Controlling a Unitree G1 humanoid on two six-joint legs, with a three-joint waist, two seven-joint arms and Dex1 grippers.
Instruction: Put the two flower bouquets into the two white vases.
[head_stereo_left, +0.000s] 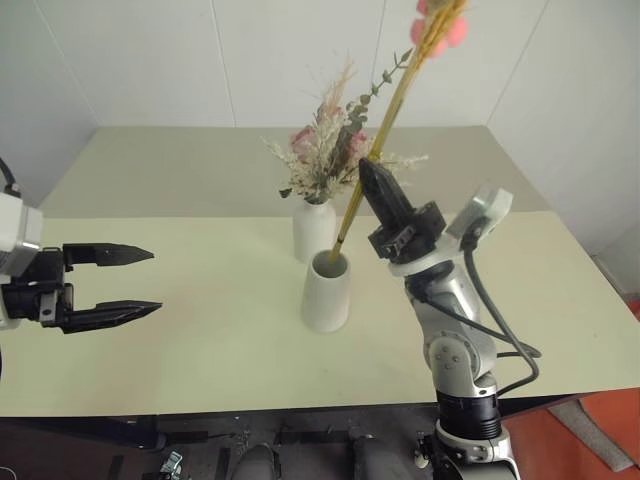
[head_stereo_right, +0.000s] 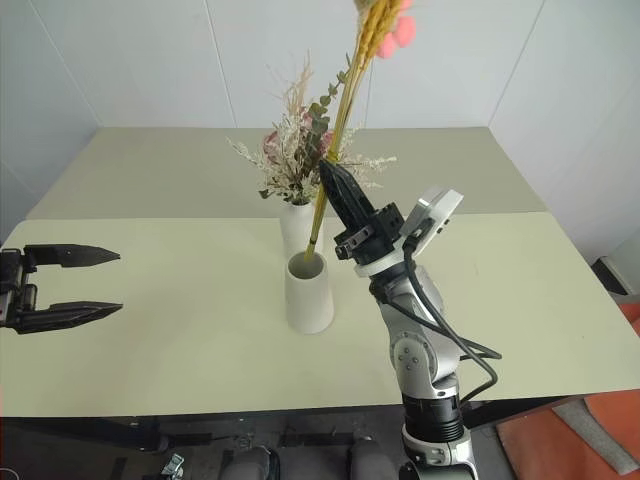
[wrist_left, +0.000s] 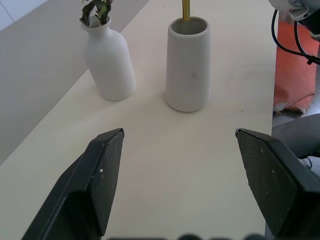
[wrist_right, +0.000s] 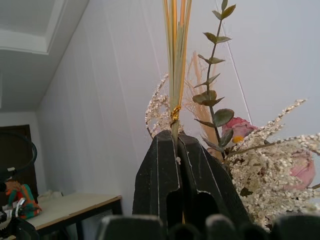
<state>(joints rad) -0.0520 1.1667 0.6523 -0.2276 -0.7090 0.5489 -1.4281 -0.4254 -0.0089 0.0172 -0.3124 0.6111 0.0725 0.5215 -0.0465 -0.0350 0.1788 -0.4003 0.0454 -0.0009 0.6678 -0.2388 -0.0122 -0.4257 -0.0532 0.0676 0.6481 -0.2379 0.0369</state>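
Left gripper (head_stereo_left: 145, 282) hangs well to the left of the cone vase (head_stereo_left: 327, 292), its two black fingers spread wide and holding nothing. It looks parked there, I think to leave the middle of the table (head_stereo_left: 200, 330) free for the other arm.

Just behind the cone vase, and slightly to its left, stands the bottle vase (head_stereo_left: 313, 230). The rose bouquet (head_stereo_left: 325, 150) already sits in its narrow neck, so this half of the task seems done.

The cone vase itself is the one in work. The tan stem of the orange bouquet (head_stereo_left: 395, 110) leans up and to the right from its broad mouth, and the lower end is inside the rim. The orange heads and pink blooms are high above the vase.

Right gripper (head_stereo_left: 372, 172), just to the right of the cone vase and above it, has its fingers pressed together on that stem, pinching it partway up. The tilted hold probably lets the stem slide down into the mouth; it has not been let go.

No brand, label or writing can be read on the vases or the grippers.
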